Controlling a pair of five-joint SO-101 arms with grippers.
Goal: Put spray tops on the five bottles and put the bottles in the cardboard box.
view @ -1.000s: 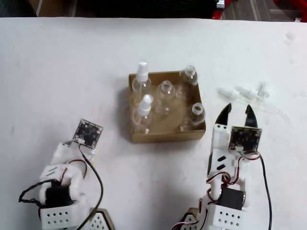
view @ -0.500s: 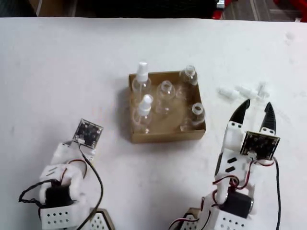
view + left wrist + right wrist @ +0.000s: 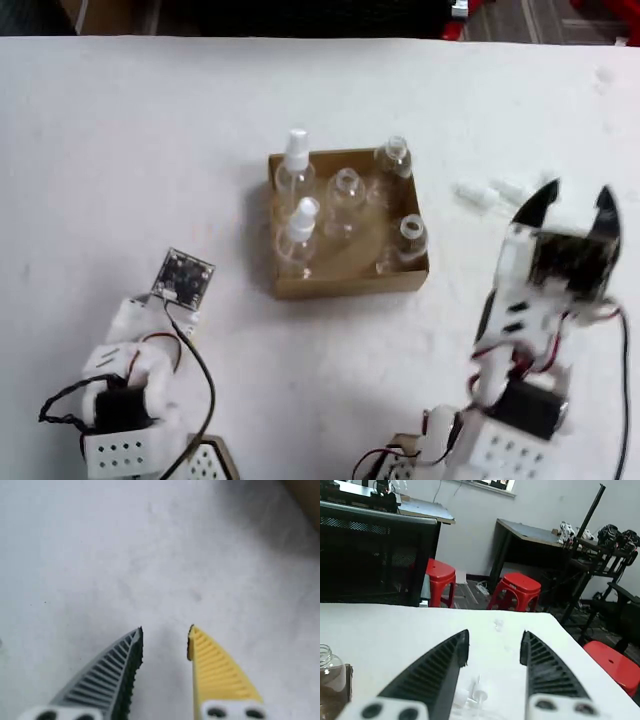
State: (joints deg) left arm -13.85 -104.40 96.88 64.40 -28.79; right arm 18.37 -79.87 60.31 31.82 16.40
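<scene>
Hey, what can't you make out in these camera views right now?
- Loose spray tops, high view: the right claw covers part of the pile, so no count.
- Cardboard box, left wrist view: cut off at the edge, contents unseen.
- Bottle, right wrist view: cut off at the edge.
</scene>
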